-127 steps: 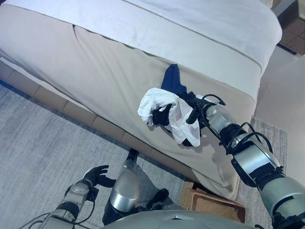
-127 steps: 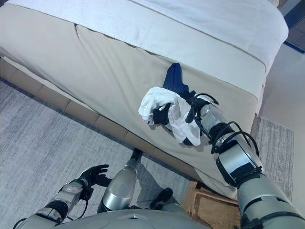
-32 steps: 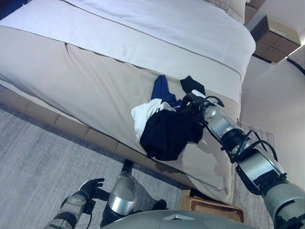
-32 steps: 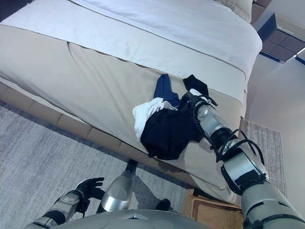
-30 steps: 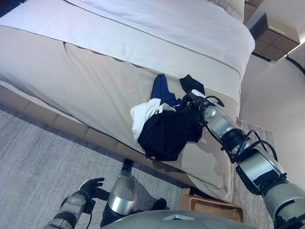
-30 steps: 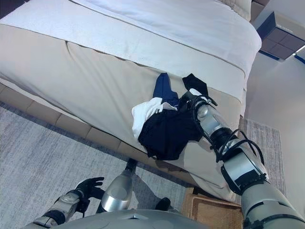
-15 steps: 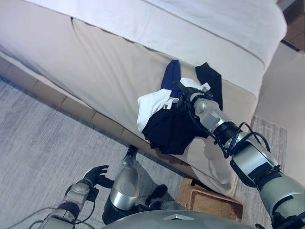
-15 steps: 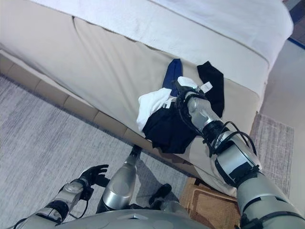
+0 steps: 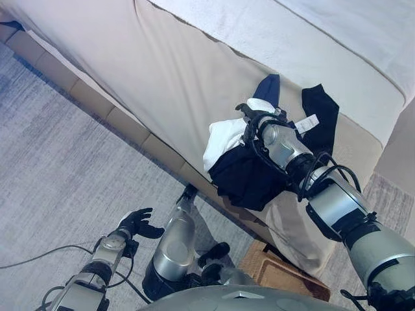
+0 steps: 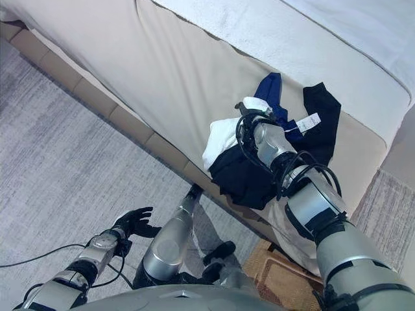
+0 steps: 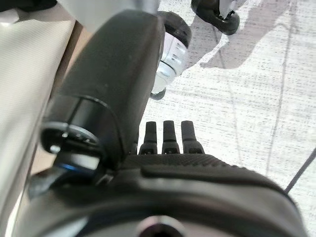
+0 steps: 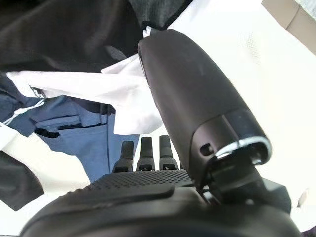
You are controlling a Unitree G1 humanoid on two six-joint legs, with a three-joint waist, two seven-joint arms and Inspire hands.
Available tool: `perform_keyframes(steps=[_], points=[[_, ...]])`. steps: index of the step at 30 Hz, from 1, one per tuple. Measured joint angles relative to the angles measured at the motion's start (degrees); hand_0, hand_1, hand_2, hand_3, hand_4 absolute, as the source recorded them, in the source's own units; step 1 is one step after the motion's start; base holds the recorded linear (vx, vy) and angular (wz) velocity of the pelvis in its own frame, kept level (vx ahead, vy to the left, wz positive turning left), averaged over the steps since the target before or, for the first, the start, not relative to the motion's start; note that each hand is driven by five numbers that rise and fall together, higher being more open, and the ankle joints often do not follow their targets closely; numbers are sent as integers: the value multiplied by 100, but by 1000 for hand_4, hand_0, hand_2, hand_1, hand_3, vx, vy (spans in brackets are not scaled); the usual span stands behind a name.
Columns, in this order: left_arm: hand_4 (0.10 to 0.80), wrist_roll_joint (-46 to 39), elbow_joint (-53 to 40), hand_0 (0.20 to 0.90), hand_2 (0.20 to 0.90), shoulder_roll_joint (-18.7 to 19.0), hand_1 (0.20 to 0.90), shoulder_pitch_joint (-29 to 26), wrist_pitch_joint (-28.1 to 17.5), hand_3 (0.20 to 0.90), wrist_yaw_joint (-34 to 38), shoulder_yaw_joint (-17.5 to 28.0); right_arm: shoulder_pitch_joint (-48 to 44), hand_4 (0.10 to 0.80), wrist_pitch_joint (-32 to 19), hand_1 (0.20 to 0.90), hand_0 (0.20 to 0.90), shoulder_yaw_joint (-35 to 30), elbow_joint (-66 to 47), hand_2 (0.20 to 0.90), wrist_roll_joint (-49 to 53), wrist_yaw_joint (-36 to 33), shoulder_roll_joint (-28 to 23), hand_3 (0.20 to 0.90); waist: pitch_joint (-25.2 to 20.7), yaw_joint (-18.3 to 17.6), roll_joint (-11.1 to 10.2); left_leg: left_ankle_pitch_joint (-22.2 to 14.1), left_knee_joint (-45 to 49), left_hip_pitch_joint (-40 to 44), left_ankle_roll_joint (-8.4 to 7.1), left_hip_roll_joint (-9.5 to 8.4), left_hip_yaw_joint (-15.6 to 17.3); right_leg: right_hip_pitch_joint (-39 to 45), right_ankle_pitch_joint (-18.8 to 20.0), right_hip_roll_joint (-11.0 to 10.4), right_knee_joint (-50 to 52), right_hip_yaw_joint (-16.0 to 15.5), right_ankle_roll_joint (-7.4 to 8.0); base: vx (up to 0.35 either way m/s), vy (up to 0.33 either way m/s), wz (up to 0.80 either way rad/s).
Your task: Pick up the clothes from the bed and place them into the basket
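Note:
A white garment (image 9: 224, 137) and a black garment (image 9: 248, 183) lie bunched at the bed's near edge, the black one hanging over the side. My right hand (image 9: 262, 122) hovers open just above this bundle. In the right wrist view its fingers (image 12: 143, 154) reach out straight over a blue garment (image 12: 84, 129), with white cloth (image 12: 98, 88) lying below the thumb. The blue garment (image 9: 268, 87) lies just beyond the hand. A second black garment (image 9: 322, 111) with a white tag is spread out to its right. The woven basket (image 9: 285, 275) stands on the floor below the bed's edge. My left hand (image 9: 134, 223) hangs open low over the carpet.
The bed (image 9: 168, 71) has a beige cover with a white sheet (image 9: 311, 39) further back, and a tan base along the floor. Grey carpet (image 9: 58, 155) spreads out on the left.
The whole view has swung and tilted. Against the bed, my right hand and the bundle have drawn back slightly from the tagged black garment toward the edge. The left hand is unchanged.

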Motion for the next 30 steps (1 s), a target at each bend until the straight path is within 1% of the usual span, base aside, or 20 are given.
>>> perform_keyframes(steps=[2,5,6,7,12,17,20,23,26,30], points=[[800,-42,4,900,900,0,900,-1,-1,900,-23,0,-42,800,44,900,900,10,64,900,-130,103,19,900,0,5,0,1,12,-50,0,-8,-15,-41,1,-3,13,-10,1,13,22,5],[800,-127,-2,900,900,1,900,-19,-30,900,-34,0,-71,800,59,900,900,44,349,900,-135,196,37,900,2,8,3,-1,43,-79,1,-56,-130,-43,-47,-35,119,-127,-3,21,16,19],[800,-157,-9,900,900,0,900,-32,-87,900,-57,3,-93,289,83,462,462,44,444,462,-135,196,40,389,2,37,3,-1,53,-107,1,-56,-154,-80,-91,-52,182,-142,-10,24,14,15],[800,-159,-13,900,900,0,900,-34,-110,900,-60,2,-109,100,82,300,300,44,473,300,-135,194,43,200,3,41,4,-1,70,-130,1,-57,-162,-92,-97,-52,195,-148,-15,21,5,9],[800,-163,-45,900,900,-2,900,-44,-128,900,-58,3,-213,100,53,300,300,42,662,300,-130,64,80,200,15,76,23,-1,95,-166,2,-58,-207,-104,-98,-46,202,-186,-14,8,-3,3],[800,-163,-44,900,900,-2,900,-41,-129,900,-58,6,-222,100,-7,300,300,37,658,300,-128,-106,77,200,15,71,23,-2,119,-165,3,-53,-205,-97,-97,-44,205,-181,-13,8,-14,-1],[800,-163,-42,900,900,-2,900,-38,-137,900,-56,10,-222,100,28,300,300,36,522,300,-4,-267,41,200,15,57,24,-28,169,-163,30,-41,-186,-89,-84,-45,218,-157,9,6,-17,-3],[800,-162,-43,900,900,2,900,-7,-154,900,-50,22,-220,100,167,300,300,-50,-23,300,578,-811,-112,200,17,-5,25,-42,198,-131,38,-9,-129,-90,-83,-46,270,-99,9,13,-26,-10],[800,-160,-42,900,900,4,900,34,-218,900,-45,57,-220,100,182,300,300,-413,-389,300,961,-1500,-240,200,17,-10,25,-46,193,-31,44,34,-56,-47,-83,-38,293,-2,8,45,-26,-14],[800,-138,-26,900,900,9,900,223,-293,900,-6,120,-221,100,138,300,300,-917,-1069,300,1342,-2310,-641,200,17,-99,23,-68,189,179,72,40,37,113,-83,-50,288,95,8,86,-13,-12]])
